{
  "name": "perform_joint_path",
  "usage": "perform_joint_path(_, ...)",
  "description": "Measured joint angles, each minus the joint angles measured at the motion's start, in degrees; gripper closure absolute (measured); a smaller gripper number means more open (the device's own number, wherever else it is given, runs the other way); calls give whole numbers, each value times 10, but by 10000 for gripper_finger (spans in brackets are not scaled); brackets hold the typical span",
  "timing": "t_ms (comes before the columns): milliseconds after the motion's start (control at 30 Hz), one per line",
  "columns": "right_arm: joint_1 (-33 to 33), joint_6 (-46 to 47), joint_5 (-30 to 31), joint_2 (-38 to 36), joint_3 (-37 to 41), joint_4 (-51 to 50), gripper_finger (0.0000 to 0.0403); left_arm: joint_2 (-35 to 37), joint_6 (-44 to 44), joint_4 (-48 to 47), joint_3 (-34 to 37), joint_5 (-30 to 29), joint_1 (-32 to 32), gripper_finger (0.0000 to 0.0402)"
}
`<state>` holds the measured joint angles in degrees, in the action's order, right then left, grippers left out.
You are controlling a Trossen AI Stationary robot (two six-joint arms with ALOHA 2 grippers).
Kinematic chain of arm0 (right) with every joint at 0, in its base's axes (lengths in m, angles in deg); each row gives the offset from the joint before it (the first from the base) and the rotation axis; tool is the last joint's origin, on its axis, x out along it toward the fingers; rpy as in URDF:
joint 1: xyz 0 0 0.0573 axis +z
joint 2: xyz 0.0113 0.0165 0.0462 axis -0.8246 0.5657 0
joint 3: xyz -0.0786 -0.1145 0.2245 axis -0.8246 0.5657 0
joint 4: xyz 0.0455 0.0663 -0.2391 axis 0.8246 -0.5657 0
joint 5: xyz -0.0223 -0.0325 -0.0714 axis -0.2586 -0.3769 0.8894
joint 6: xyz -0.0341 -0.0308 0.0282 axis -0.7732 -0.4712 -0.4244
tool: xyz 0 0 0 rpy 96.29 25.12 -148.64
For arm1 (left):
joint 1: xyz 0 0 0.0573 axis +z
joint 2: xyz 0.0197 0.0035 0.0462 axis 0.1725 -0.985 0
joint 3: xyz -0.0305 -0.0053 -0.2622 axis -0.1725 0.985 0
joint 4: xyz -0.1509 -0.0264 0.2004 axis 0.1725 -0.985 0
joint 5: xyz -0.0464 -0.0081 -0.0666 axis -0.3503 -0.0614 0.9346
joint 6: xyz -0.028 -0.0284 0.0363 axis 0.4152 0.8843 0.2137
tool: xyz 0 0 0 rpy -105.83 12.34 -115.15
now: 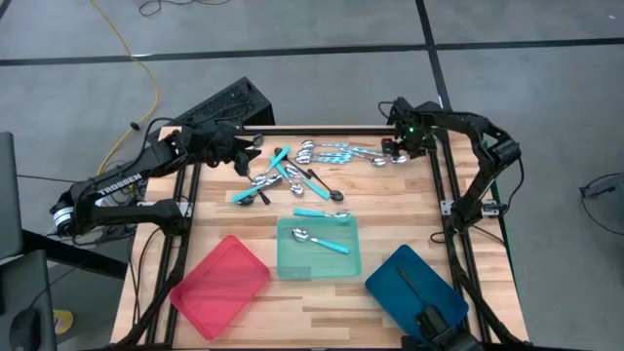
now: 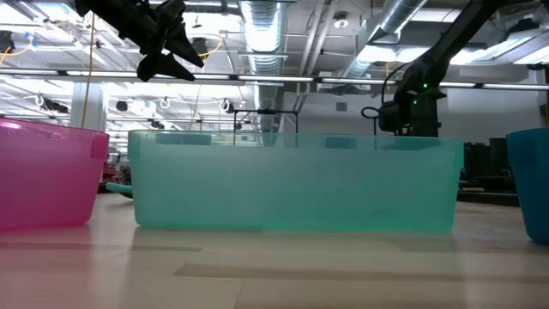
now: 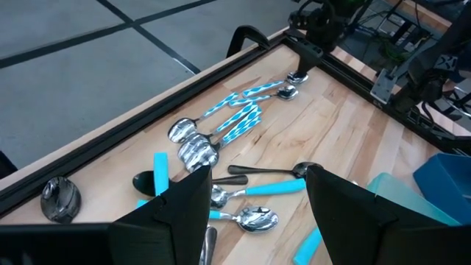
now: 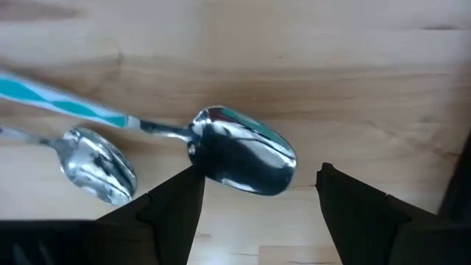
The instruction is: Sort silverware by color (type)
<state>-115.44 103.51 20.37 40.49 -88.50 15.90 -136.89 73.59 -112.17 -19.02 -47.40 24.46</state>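
Two grippers are at work over the far half of the table [image 1: 390, 210]. Left gripper [image 1: 242, 148] hangs above the far-left end of the spoon pile, jaws half open, holding nothing; in its wrist view the two dark fingers [image 3: 184, 210] frame loose spoons lying on the wood below. Right gripper [image 1: 395, 146] sits low at the far-right end of the pile, jaws partly open and empty; its wrist view shows a shiny spoon bowl [image 4: 243, 160] on a turquoise-striped handle lying between the fingertips, with a second silver bowl [image 4: 99, 163] just beside it.

Silverware [image 1: 302, 171] lies scattered across the far middle of the table: silver spoons, turquoise-handled spoons and dark ones, overlapping in places. One turquoise-handled spoon [image 1: 322, 240] lies inside the teal tray [image 1: 288, 265], near the middle. Another [image 1: 322, 213] lies on the table just beyond that tray. Red tray [image 1: 220, 285] stands to the left of the teal tray, blue tray [image 1: 414, 286] to the right
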Motion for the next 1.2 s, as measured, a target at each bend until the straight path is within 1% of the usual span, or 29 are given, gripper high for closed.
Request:
perform_joint_path(267,0,36,3,0,0,3,121,0,0,0,0,0,0,195)
perform_joint_path(500,2,44,3,0,0,5,121,0,-2,0,0,0,0,195)
perform_joint_path(600,5,27,-6,0,0,5,121,0,-2,0,0,0,0,195)
perform_joint_path(733,6,-10,-43,-8,-8,-12,121,0,3,8,0,5,0,195)
perform_joint_path(833,7,-38,-44,-19,-33,-42,121,0,17,31,0,26,0,195)
perform_joint_path(933,6,-62,-43,-41,-63,-65,121,-3,23,54,0,32,0,195)
perform_joint_path(1033,6,-81,-43,-73,-89,-73,121,-26,30,62,-14,34,-1,195)
perform_joint_path(1200,7,-95,-43,-142,-120,-77,121,-118,-3,52,-98,75,-5,195)
